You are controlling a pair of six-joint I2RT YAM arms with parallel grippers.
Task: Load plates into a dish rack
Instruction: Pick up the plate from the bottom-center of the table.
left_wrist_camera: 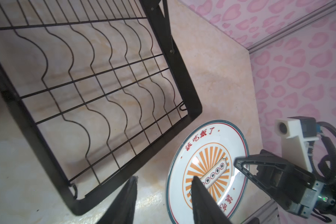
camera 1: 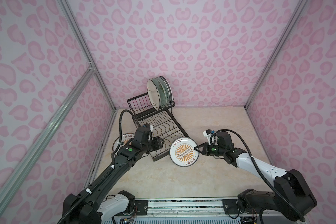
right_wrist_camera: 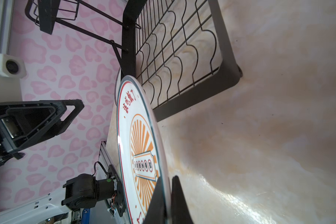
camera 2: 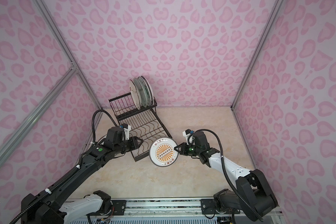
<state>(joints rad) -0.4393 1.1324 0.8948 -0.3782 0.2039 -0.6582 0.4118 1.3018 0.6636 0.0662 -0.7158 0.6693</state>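
Pink blotch-patterned walls enclosed the marble counter (camera 1: 211, 126), where the black wire dish rack (left_wrist_camera: 182, 77) held several plates (camera 1: 153, 93) on edge in its raised tier, its lower tray bare. Just off that tray's near corner the sunburst plate (camera 1: 184, 151) hung tilted, its rim pinched by the right hand (camera 1: 196, 149) and its free edge toward the rack. Over the tray's left part the left hand (camera 2: 141, 143) hovered spread and empty, facing it. A second sunburst plate (camera 1: 126, 136) lay on the rack's opposite side.

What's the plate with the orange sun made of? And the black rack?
The plate looks like glazed ceramic: smooth, white, with light glinting off its printed face, though melamine could look similar. The rack looks like metal wire with a matte black coating: thin, stiff, bent rods, hardly any shine.
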